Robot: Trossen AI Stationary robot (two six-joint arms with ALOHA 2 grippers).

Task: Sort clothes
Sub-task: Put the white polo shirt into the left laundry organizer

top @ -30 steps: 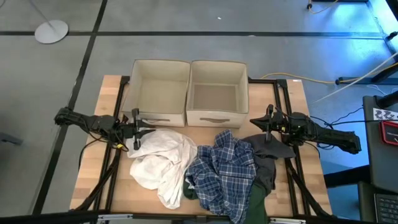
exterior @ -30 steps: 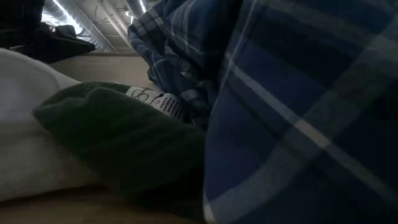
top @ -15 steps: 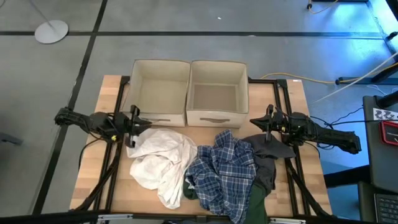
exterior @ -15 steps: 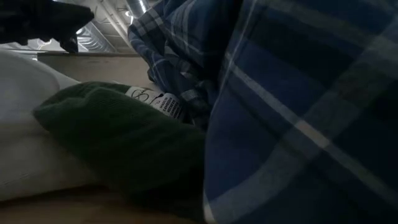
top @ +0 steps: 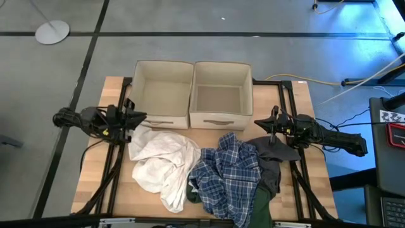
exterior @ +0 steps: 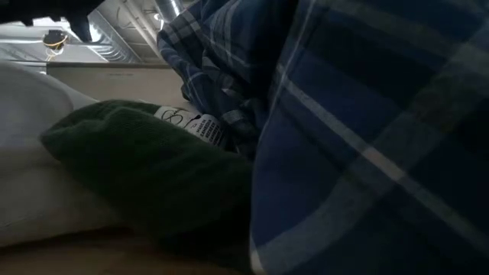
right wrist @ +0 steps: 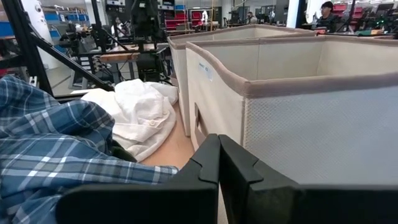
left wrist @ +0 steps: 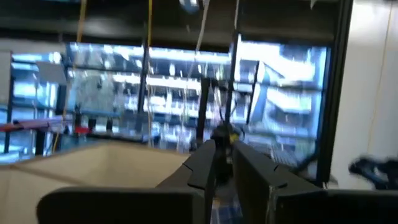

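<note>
The white garment (top: 163,166) lies crumpled on the table's left half. The blue-and-white plaid garment (top: 224,171) lies in the middle, over the dark green garment (top: 259,202). The green one's white label (exterior: 191,122) shows in the low view. The dark grey garment (top: 272,158) lies to the right. My left gripper (top: 143,116) is slightly open and empty. It is held level above the white garment's far left corner, by the left box; in its wrist view (left wrist: 222,144) a bit of the plaid garment shows. My right gripper (top: 256,122) is shut and empty (right wrist: 218,138), over the grey garment's far end.
Two beige square fabric boxes stand side by side at the table's far edge, the left box (top: 136,88) and the right box (top: 248,88). Both are open at the top. The plaid garment (exterior: 367,137) fills most of the low view.
My left gripper has risen from the white garment's far left part and gone toward the table's far left. It has tipped up from a slight downward slant to pointing level toward the right. The white garment stays on the table. My right arm has kept still.
</note>
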